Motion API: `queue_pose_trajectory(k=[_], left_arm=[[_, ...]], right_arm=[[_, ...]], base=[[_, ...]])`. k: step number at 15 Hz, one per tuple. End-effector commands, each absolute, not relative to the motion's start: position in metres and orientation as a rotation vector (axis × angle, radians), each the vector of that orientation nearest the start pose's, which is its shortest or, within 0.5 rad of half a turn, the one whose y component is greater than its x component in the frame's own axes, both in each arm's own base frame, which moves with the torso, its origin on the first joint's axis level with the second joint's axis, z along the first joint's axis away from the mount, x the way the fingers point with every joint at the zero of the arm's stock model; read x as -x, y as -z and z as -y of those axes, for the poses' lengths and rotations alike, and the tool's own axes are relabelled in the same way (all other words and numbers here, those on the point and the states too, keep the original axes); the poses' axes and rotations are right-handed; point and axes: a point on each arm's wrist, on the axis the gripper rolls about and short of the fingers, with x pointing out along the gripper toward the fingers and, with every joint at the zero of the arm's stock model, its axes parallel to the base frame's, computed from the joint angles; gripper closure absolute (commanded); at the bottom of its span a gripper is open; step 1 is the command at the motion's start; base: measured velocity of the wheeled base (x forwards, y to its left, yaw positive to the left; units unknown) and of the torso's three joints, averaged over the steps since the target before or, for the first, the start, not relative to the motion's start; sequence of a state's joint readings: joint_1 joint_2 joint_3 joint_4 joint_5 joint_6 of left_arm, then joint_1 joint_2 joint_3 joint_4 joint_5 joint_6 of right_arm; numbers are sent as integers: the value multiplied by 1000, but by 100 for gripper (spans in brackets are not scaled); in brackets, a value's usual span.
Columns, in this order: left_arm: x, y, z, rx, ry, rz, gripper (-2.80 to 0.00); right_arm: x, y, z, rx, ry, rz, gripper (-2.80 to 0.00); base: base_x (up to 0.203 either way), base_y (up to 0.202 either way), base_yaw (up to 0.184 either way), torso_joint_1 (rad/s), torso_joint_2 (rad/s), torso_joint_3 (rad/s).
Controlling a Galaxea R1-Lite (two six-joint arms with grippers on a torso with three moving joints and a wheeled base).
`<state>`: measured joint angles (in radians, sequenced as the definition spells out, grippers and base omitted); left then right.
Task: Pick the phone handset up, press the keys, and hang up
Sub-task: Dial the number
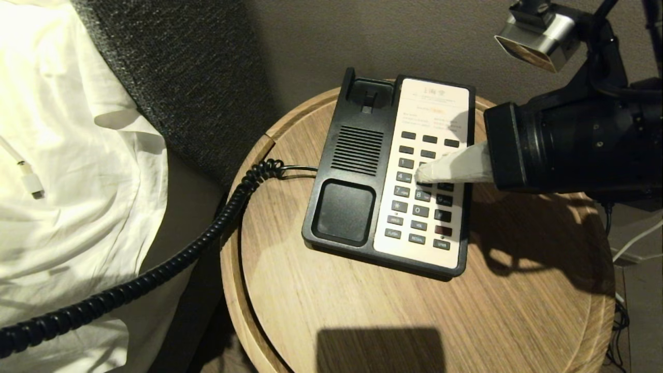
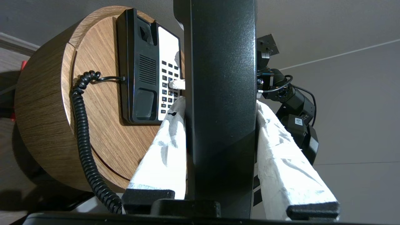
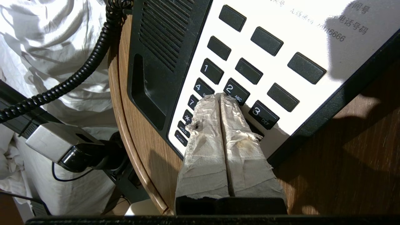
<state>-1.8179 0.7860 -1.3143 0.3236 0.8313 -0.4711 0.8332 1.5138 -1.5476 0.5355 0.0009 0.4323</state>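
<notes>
Head view: nearest me, the round wooden table (image 1: 393, 311) carries the black phone base (image 1: 346, 171), its cradle bare. My right gripper (image 1: 422, 173) reaches in from the right, its two paper-wrapped fingers (image 3: 218, 137) pressed together with the tips down among the keys (image 1: 420, 196), at the middle column just near of the 2 key (image 3: 236, 90). The coiled cord (image 1: 171, 264) runs off the base's left side, over the table edge toward the white bedding (image 1: 67, 171) at the left. My left gripper (image 2: 220, 106) is off to the left, out of the head view, pinching the phone handset (image 2: 222, 93) between its wrapped fingers, clear of the base.
</notes>
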Motion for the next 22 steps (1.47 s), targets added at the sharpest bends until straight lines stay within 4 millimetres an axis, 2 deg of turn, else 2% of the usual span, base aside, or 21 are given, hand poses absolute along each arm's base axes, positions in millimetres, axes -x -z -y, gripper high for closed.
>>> queue_pose_trajectory(k=[1,10,15,22], left_arm=[[-18,-384,-2,640,979,-183,0],[-19,-381,-7,645,972,-179,0],[-19,-382,-7,646,972,-179,0],[-19,-381,-7,645,974,-179,0]], right_arm=[[-168,-330,-182,-190,-687,-639,0],[-171,-330,-179,-185,-678,-618,0],[-159,-340,-169,-213,-696,-597,0],[-149,-338,-166,-206,-732,-642,0]], base=[[0,0,0,0,0,0],[0,0,0,0,0,0],[0,0,0,0,0,0],[0,0,0,0,0,0]])
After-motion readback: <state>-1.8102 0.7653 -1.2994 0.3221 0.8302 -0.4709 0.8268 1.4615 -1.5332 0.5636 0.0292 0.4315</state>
